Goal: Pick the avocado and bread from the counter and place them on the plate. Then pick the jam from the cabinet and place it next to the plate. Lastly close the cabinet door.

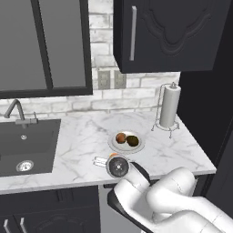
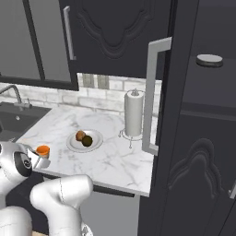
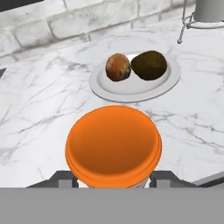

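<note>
Gripper (image 3: 113,178): was closed on the orange-lidded jam jar (image 3: 113,146), with one dark fingertip seen at each side of the jar; in the right base view the gripper (image 2: 40,154) was held just above the front edge of the counter (image 2: 115,161), at 8 o'clock from the plate (image 2: 73,144).
Jam jar: was gripped between the fingers, its orange lid (image 2: 42,150) turned toward the hand camera; whether its base touched the marble could not be told.
Plate: was seen on the counter (image 1: 82,136) at 1 o'clock from the jar in the left base view, its rim (image 1: 112,142) near the jar but apart from it.
Bread (image 3: 118,67): was lying on the plate (image 3: 105,89), at 9 o'clock from the avocado and touching it or nearly so.
Avocado (image 3: 149,65): was lying on the plate beside the bread.
Cabinet door (image 2: 161,120): was standing open at the right of the right base view, its long pale handle (image 2: 150,97) turned toward the counter.
Paper towel roll (image 1: 170,106): was standing upright in a wire holder, at 2 o'clock from the plate and well apart from it.
Sink (image 1: 27,145): was set into the counter at 9 o'clock from the plate.
</note>
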Motion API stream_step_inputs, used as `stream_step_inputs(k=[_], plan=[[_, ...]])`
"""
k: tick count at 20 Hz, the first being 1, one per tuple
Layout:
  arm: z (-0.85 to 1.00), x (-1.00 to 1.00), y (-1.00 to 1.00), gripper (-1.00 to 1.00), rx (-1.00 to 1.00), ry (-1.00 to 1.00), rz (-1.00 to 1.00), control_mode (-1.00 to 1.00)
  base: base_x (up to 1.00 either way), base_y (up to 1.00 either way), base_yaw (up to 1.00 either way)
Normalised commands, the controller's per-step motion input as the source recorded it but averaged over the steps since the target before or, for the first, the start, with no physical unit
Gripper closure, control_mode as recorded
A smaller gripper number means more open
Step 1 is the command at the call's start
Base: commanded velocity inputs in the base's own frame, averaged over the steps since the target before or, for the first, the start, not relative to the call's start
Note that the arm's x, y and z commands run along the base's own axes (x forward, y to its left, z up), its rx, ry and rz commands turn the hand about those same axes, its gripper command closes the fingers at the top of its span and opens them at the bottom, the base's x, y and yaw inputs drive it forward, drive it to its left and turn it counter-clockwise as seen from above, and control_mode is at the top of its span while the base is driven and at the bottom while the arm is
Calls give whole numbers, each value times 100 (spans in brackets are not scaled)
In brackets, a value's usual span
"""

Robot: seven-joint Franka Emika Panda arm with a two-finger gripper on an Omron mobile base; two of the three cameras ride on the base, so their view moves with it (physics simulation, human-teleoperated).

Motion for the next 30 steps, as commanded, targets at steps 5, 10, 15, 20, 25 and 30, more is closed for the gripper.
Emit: stream_step_inputs(k=[5, 10, 15, 20, 25, 30], plan=[[-28, 26, -2, 100, 4, 0, 0, -100, 0, 0, 0], [-31, 19, 0, 100, 2, 0, 0, -100, 0, 0, 0], [-32, 17, -7, 100, 2, 0, 0, -100, 0, 0, 0], [-28, 21, -11, 100, 3, -1, 0, -100, 0, 0, 0], [-27, 24, -22, 100, 5, -1, 0, -100, 0, 0, 0], [-25, 29, -28, 100, 7, -1, 0, -100, 0, 0, 0]])
